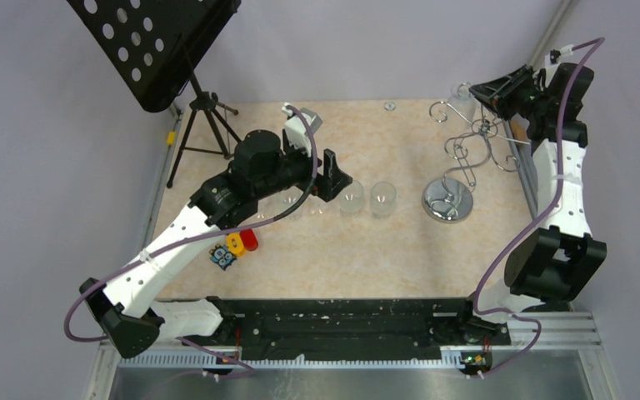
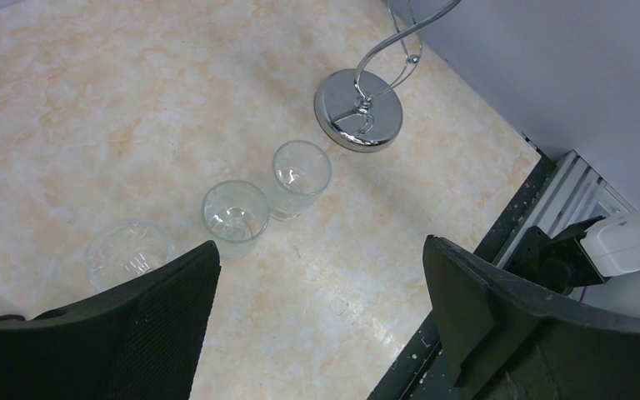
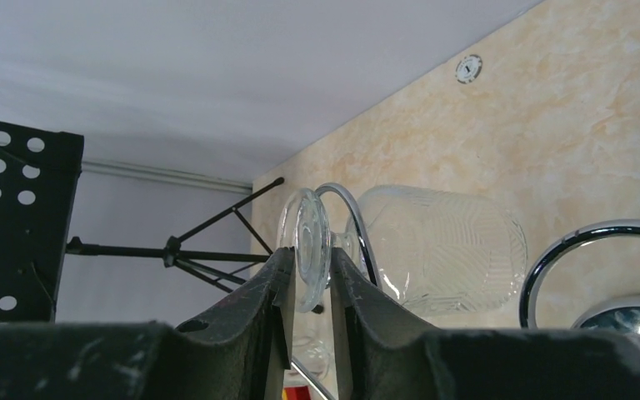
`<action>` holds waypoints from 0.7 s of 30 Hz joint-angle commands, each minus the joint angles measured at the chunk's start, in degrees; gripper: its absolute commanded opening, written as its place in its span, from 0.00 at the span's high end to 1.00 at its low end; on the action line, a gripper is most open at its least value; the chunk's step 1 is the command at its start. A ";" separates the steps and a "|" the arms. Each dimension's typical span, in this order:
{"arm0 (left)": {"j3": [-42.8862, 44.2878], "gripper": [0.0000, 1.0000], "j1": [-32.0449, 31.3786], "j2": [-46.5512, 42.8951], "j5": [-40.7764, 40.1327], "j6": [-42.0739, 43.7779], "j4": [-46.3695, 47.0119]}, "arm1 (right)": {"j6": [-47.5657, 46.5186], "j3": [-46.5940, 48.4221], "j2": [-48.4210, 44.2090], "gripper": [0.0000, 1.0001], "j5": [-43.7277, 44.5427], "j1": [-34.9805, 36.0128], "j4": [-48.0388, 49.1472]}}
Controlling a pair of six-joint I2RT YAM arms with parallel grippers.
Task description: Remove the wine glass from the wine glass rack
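Observation:
The chrome wine glass rack (image 1: 469, 154) stands at the right on its round mirrored base (image 1: 447, 201). A clear wine glass (image 1: 461, 100) hangs from a curled arm at the back of it. In the right wrist view my right gripper (image 3: 310, 257) is closing on the glass's round foot (image 3: 309, 229). The patterned bowl (image 3: 446, 250) lies beyond a rack wire loop (image 3: 352, 208) that the stem passes through. In the top view the right gripper (image 1: 493, 92) is beside the glass. My left gripper (image 1: 332, 177) is open and empty over mid-table (image 2: 321, 250), away from the rack.
Three short clear tumblers stand in a row left of the rack base (image 2: 358, 121): one (image 2: 300, 175), another (image 2: 235, 215) and a third (image 2: 129, 250). A black tripod music stand (image 1: 154, 50) is at the back left. Red, yellow and blue blocks (image 1: 233, 246) lie under the left arm.

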 commanded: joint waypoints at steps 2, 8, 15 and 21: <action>-0.24 0.05 0.28 -1.77 0.37 -0.44 3.24 | 4.90 -1.33 0.07 0.79 -1.81 -0.15 6.70; -0.40 0.04 0.34 -1.82 0.02 -0.61 3.38 | 8.78 -1.59 0.88 0.82 -2.95 0.35 10.48; -0.35 0.03 0.47 -1.67 0.10 -0.79 3.36 | 10.80 -2.24 1.22 1.00 -3.29 0.57 12.52; -0.19 0.03 0.60 -1.69 -0.11 -0.84 3.18 | 15.78 -4.99 -1.04 1.00 -3.19 0.55 21.27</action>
